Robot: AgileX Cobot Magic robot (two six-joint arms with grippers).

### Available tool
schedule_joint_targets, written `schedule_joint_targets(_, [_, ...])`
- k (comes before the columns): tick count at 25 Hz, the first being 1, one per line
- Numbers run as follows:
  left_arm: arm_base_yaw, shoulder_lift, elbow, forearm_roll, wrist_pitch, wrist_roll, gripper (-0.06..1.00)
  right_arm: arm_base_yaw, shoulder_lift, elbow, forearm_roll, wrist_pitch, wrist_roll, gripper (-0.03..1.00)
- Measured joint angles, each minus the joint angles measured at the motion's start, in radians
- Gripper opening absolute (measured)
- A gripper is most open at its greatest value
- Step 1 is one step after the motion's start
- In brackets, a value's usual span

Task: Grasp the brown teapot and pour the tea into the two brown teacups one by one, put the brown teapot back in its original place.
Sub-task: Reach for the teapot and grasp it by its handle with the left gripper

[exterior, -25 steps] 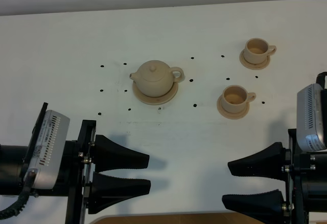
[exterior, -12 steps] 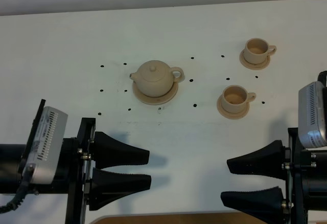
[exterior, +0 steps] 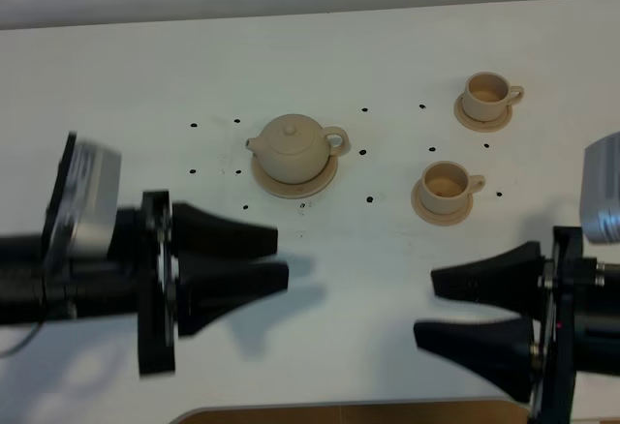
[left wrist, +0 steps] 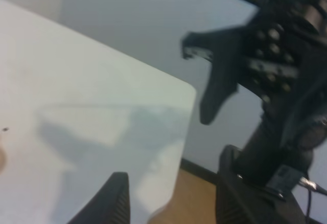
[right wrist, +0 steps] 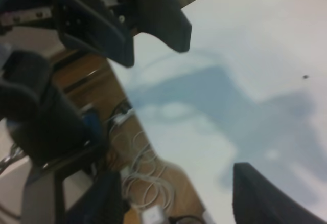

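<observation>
In the high view, the brown teapot [exterior: 294, 150] sits on its round saucer [exterior: 294, 188] just left of the frame's centre, spout pointing left and handle right. The left gripper [exterior: 282, 258] is at the lower left with its jaws spread and empty, below the pot and well apart from it. The right gripper [exterior: 425, 306], also spread and holding nothing, is at the lower right, below the lower teacup [exterior: 446, 183] and the upper teacup [exterior: 484, 95].

tan teapot [exterior: 292, 148] upright on wide saucer [exterior: 294, 191]; near teacup [exterior: 445, 183], far teacup [exterior: 486, 96] upright to its right
</observation>
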Motion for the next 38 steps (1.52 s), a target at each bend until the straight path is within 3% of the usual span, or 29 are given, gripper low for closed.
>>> schedule_joint_targets(3, [0.000,0.001,-0.102,0.149,-0.038,-0.206,0.41,0.000,0.000,-0.006,-0.003,-0.080,0.039,0.44])
schedule_joint_targets(7, [0.000,0.001,-0.246,0.377,-0.055,-0.517,0.41,0.000,0.000,-0.054,-0.055,-0.118,0.103,0.44])
schedule_joint_targets(11, [0.000,0.002,-0.339,0.577,-0.070,-0.763,0.41,0.000,0.000,-0.121,-0.183,-0.126,0.231,0.44])
schedule_joint_targets(15, [0.000,0.001,-0.365,0.718,-0.128,-0.914,0.41,0.000,0.000,-0.187,-0.377,-0.124,0.448,0.44])
schedule_joint_targets(19, [0.000,0.001,-0.366,0.808,-0.225,-1.013,0.41,0.000,0.000,-0.266,-0.653,-0.057,0.764,0.44])
schedule_joint_targets(25, [0.000,0.049,-0.396,0.886,-0.330,-1.106,0.41,0.000,-0.006,-0.392,-1.078,0.211,1.206,0.44])
schedule_joint_targets(32, [0.000,0.284,-0.536,0.898,-0.317,-1.121,0.41,0.000,-0.135,-0.402,-1.420,0.473,1.500,0.44])
schedule_joint_targets(35, [0.000,0.382,-0.615,0.898,-0.292,-1.121,0.41,0.000,-0.227,-0.400,-1.551,0.501,1.577,0.44])
schedule_joint_targets(38, [0.000,0.454,-0.672,0.896,-0.291,-1.121,0.41,0.000,-0.327,-0.365,-1.597,0.502,1.603,0.44])
